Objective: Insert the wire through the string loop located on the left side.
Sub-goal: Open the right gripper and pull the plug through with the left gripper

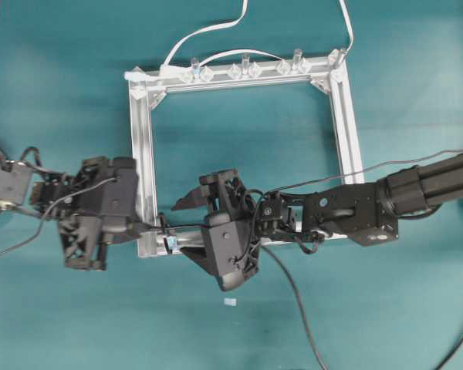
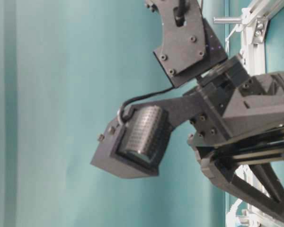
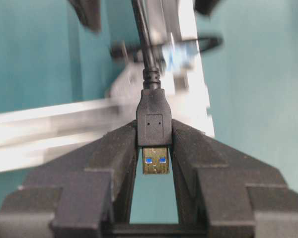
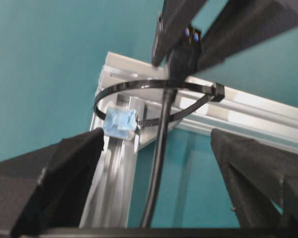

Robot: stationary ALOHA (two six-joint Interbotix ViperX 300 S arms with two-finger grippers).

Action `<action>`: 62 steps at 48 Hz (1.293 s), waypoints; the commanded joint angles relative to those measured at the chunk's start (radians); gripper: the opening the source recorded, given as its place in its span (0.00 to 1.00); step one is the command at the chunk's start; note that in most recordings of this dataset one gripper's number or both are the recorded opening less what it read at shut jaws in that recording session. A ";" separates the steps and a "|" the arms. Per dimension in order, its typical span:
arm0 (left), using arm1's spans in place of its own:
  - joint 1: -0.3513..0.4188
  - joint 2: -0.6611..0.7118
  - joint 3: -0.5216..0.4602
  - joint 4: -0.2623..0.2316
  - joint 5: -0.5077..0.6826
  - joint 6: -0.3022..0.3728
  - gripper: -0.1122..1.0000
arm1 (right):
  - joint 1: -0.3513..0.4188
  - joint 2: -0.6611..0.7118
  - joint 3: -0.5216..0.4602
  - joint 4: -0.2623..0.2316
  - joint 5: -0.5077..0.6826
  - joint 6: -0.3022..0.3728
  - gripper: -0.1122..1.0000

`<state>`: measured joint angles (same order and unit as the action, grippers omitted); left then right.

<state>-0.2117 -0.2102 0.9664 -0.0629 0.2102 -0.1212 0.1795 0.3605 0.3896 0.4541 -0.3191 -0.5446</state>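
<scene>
Clamping the plug of the wire (image 3: 153, 130) between its pads, the left gripper (image 3: 154, 163) holds it by the black housing with the metal tip pointing back toward the camera. The right wrist view shows the cable running through the string loop (image 4: 154, 96), which stands off the corner of the silver frame (image 4: 116, 188) above a pale blue tag (image 4: 119, 123). The right gripper (image 4: 154, 163) has its fingers spread wide apart, holding nothing, on either side of the cable.

Pulling too hard or at an angle could, I judge, drag the loop sideways or tip it flat against the frame, since the cable rubs its inner edge. The hold on the plug covers only its sides (a shallow grip, by the look of it), so a snag further back could slide the plug out. The open right fingers sit near the loop and could knock it if that arm shifts.

Much is hard to read. Overhead, the loop is lost among the two grippers at the frame's lower left corner. The table-level view shows mostly black gripper parts, close up. The frame behind the plug is blurred, and the cable's far end is cut off.
</scene>
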 commanded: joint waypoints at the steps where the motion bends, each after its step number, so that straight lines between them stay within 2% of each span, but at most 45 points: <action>1: -0.018 -0.057 0.012 -0.002 0.028 -0.020 0.28 | 0.003 -0.018 -0.012 -0.003 -0.006 -0.002 0.96; 8: -0.035 -0.133 0.060 -0.002 0.064 -0.077 0.28 | 0.003 -0.018 -0.012 -0.003 -0.008 -0.002 0.96; 20: -0.051 -0.235 0.120 -0.003 0.100 -0.127 0.28 | 0.003 -0.018 -0.012 -0.003 -0.009 -0.006 0.96; 60: -0.066 -0.224 0.115 0.003 0.118 -0.124 0.29 | 0.003 -0.018 -0.012 -0.003 -0.009 -0.006 0.96; 62: -0.066 -0.224 0.114 0.005 0.120 -0.124 0.35 | 0.003 -0.018 -0.012 -0.003 -0.009 -0.006 0.96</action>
<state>-0.2730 -0.4310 1.0999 -0.0644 0.3298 -0.2424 0.1779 0.3605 0.3881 0.4541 -0.3191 -0.5476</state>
